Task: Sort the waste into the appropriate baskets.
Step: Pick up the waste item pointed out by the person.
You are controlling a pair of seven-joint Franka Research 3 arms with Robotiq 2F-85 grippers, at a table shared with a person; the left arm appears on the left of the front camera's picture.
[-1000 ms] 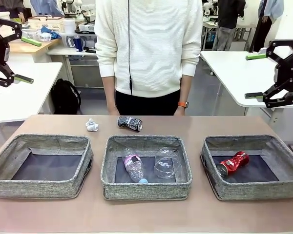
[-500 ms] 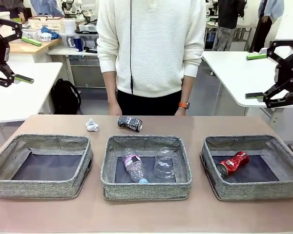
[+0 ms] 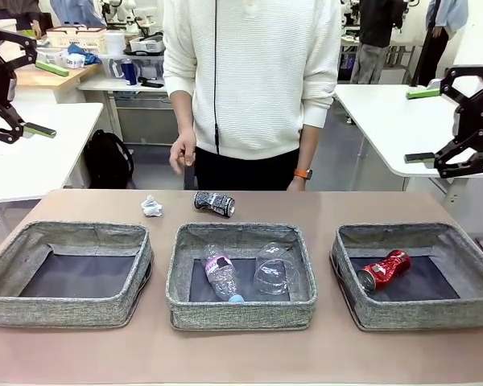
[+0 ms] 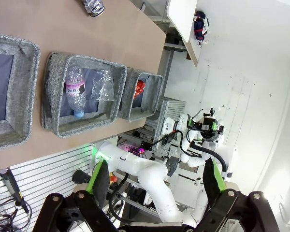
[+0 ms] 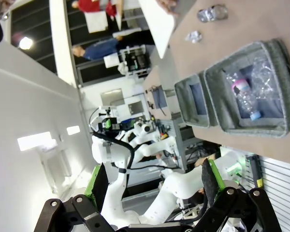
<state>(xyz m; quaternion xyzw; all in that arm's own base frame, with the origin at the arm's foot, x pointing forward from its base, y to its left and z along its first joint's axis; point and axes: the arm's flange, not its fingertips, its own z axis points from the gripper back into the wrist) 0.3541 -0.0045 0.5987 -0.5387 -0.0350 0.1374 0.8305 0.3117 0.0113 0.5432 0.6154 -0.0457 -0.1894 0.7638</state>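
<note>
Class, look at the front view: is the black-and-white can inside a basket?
No, the can lies on the table beyond the middle basket, near the paper wad.

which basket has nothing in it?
The left basket: only its dark bottom shows. The middle basket holds the bottle and cup, the right basket the red can.
</note>
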